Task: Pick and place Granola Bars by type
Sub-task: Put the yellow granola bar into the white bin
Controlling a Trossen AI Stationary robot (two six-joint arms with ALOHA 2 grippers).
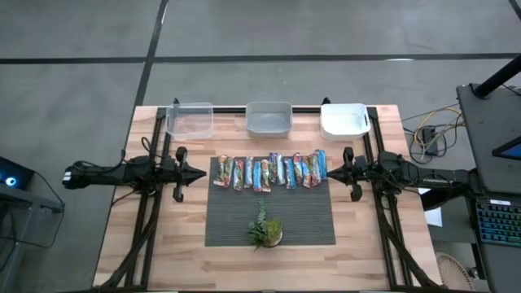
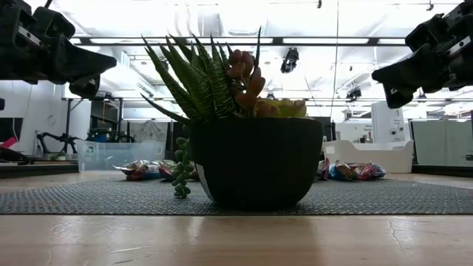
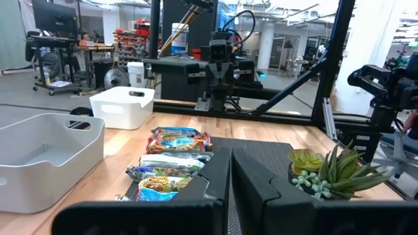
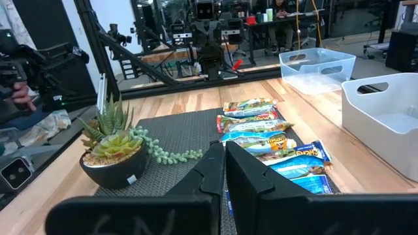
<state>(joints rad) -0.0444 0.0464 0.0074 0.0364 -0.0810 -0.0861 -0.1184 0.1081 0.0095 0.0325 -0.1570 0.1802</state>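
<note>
1. The granola bars [image 1: 270, 171] lie side by side in one row along the far edge of a dark ribbed mat [image 1: 269, 220] in the middle of the wooden worktop [image 1: 114, 244].
2. The left tool [image 1: 200, 173] hovers above the worktop just left of the row, its fingers pressed together and holding nothing.
3. The right tool [image 1: 331, 172] hovers just right of the row, fingers likewise pressed together and empty.
4. A small potted plant [image 1: 264, 230] stands on the near part of the mat, apart from the bars.
5. Three bins stand along the far edge of the worktop: a clear bin [image 1: 190, 120] on the left, a grey bin [image 1: 269, 118] in the middle and a white bin [image 1: 343, 120] on the right.
</note>
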